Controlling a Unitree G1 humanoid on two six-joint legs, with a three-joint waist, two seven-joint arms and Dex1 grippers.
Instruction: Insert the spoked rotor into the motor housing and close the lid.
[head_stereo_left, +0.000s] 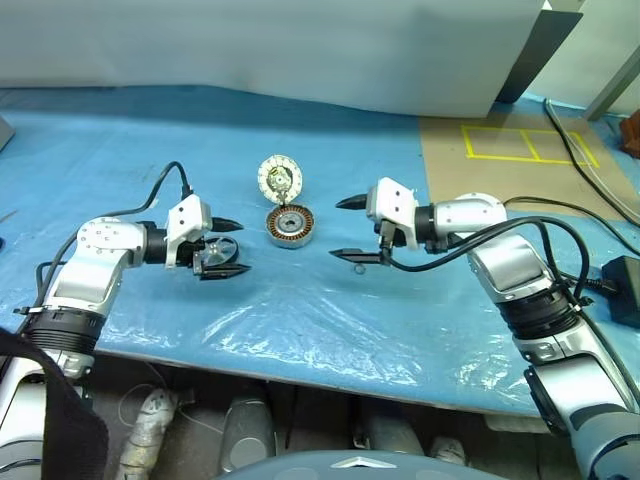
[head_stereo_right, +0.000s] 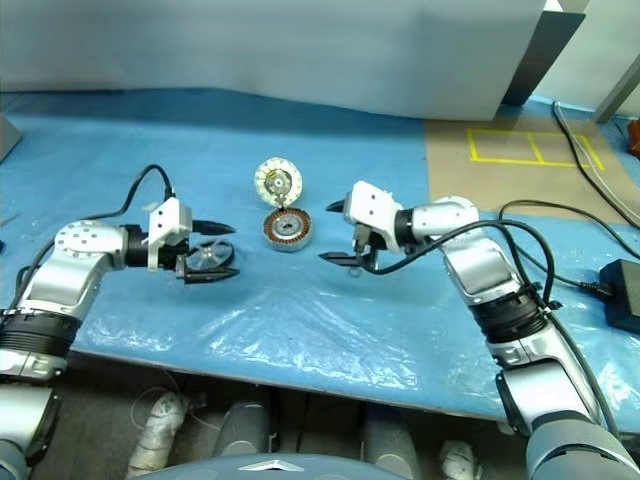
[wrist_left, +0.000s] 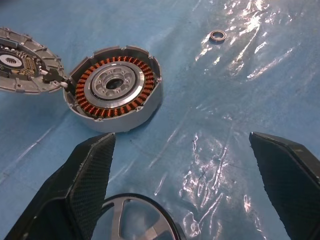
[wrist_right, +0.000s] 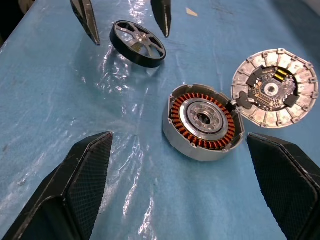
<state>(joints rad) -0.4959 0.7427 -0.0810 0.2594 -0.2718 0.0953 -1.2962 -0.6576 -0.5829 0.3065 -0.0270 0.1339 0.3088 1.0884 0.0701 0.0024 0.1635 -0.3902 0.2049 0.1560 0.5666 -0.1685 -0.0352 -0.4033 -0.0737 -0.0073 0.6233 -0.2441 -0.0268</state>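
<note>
The motor housing (head_stereo_left: 291, 226), a squat silver can with copper windings around a dark centre, stands mid-table. Its lid (head_stereo_left: 279, 180) is hinged open on the far side, cream inner face showing. The spoked rotor (wrist_right: 137, 43), a dark ring with thin spokes, lies on the blue sheet left of the housing. My left gripper (head_stereo_left: 243, 246) is open, its two fingers on either side of the rotor without gripping it. My right gripper (head_stereo_left: 336, 229) is open and empty just right of the housing, pointing at it.
A small metal bearing ring (wrist_left: 217, 36) lies on the sheet near the right gripper. At the far right are a brown board with yellow tape (head_stereo_left: 525, 145), black cables (head_stereo_left: 570, 215) and a black box (head_stereo_left: 625, 290). A white panel (head_stereo_left: 300, 45) runs along the back.
</note>
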